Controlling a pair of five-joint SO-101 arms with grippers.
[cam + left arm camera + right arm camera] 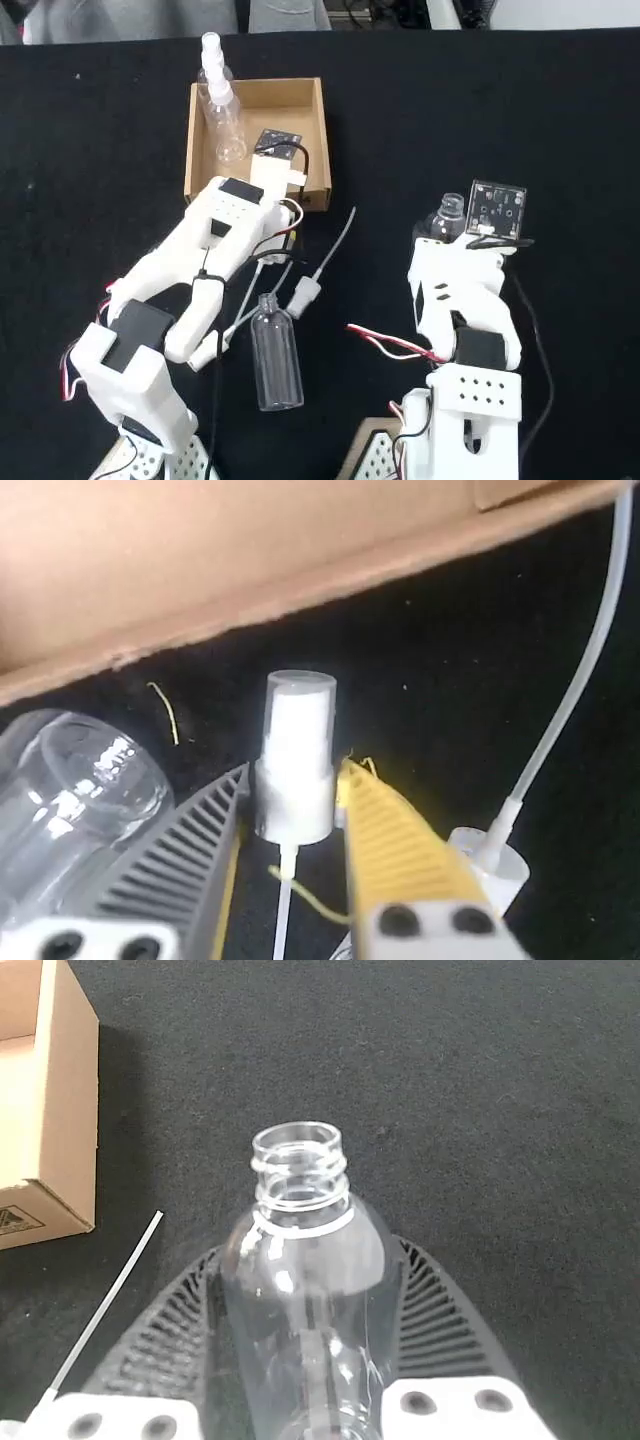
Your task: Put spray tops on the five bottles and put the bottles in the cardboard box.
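- High view, upper left of centre: an open brown cardboard box sits on the black table. Two clear plastic capped bottles with white sprayers stand along the box's left wall.
- Just below the box, the left gripper pinches a white spray top between its grey and yellow fingers, just outside the box's near wall.
- Lower centre: a loose clear bottle lies on the table. A second spray top with a long dip tube is just beside its neck.
- Right of centre: the right gripper clamps an open-necked clear bottle by its body, well apart from the box.
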